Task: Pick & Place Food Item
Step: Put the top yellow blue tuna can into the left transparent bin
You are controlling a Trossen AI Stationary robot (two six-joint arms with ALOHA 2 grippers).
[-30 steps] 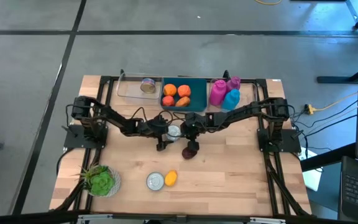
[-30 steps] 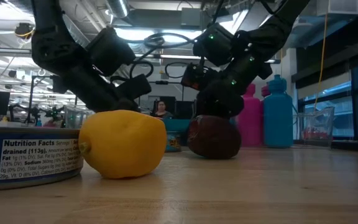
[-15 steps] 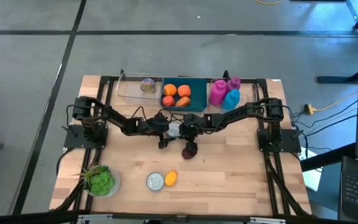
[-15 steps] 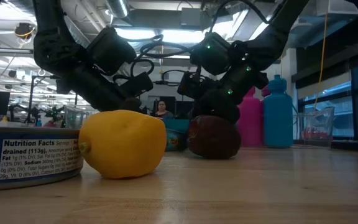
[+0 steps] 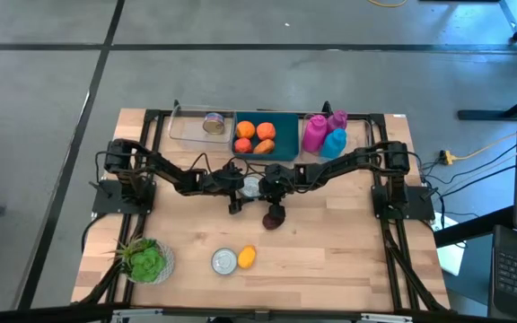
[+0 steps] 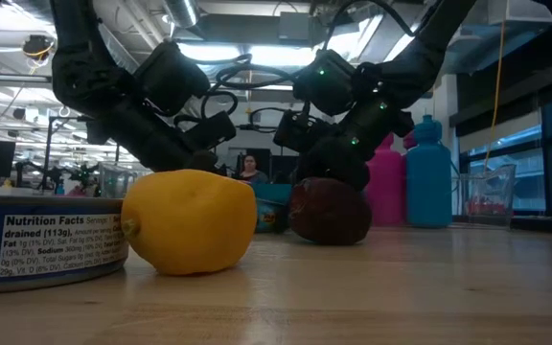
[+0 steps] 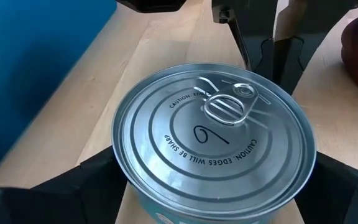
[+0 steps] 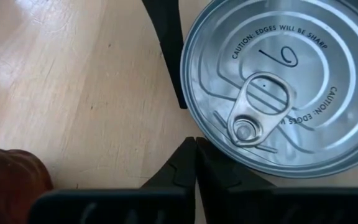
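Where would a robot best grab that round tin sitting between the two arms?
By its curved side wall, coming in level from the left. The can stands upright, its flat lid with a low pull ring giving nothing to pinch, and the left gripper already has a finger on either side of the can. The right gripper points at the can's rim with fingers shut.

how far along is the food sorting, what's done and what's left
Looks done: orange fruit sits in the teal bin and one can lies in the clear tray. In hand: the left gripper straddles a tin can mid-table; the right gripper, fingers together, hovers beside it. Left: dark fruit, second can, lemon.
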